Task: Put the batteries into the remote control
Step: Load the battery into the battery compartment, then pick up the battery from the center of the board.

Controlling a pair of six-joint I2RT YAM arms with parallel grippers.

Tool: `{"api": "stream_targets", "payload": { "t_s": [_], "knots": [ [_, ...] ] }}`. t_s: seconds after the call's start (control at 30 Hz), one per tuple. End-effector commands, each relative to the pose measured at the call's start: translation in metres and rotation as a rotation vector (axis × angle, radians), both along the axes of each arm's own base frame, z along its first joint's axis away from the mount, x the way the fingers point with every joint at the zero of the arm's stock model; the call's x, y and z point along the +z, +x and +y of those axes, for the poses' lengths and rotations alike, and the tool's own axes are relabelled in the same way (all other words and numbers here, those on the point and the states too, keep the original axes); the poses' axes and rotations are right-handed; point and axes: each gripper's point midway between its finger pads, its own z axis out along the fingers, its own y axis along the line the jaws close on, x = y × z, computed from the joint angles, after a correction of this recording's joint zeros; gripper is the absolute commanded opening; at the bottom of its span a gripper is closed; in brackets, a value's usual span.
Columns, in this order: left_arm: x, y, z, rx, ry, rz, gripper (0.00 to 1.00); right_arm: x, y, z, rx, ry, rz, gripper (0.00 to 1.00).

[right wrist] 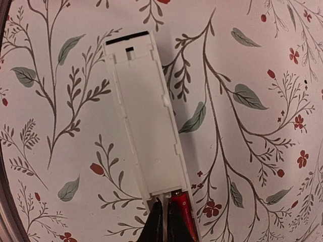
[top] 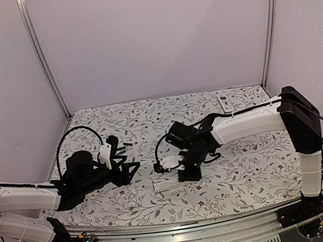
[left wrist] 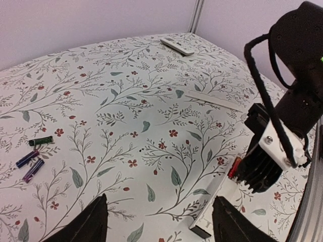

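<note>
The right tool (right wrist: 162, 224) was shut, its tips at the near end of the white remote (right wrist: 146, 116), a red battery (right wrist: 182, 212) just beside them; the remote's long axis ran straight away. The left tool (left wrist: 164, 222) gaped empty, nearer three spare batteries (left wrist: 28, 158). A second remote (left wrist: 176, 45) lay far off.

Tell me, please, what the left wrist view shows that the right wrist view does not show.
Only the left wrist view: three loose batteries, a second remote far back, a white strip, and the open left gripper. Only the right wrist view: the whole open back of the white remote, seen from above. Both: the white remote, the red battery at its end, and the shut right gripper beside that battery.
</note>
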Motion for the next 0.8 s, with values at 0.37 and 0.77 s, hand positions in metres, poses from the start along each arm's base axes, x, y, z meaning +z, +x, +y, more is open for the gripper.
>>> {"api": "stream_targets", "payload": {
  "t_s": [0.37, 0.77],
  "knots": [
    [0.006, 0.005, 0.003, 0.01, 0.008, -0.013, 0.7, 0.024, 0.005, 0.008, 0.002, 0.046, -0.014, 0.06],
    [0.04, 0.055, 0.033, 0.203, -0.056, 0.005, 0.78, 0.147, 0.051, 0.012, -0.164, 0.411, -0.074, 0.16]
  ]
}}
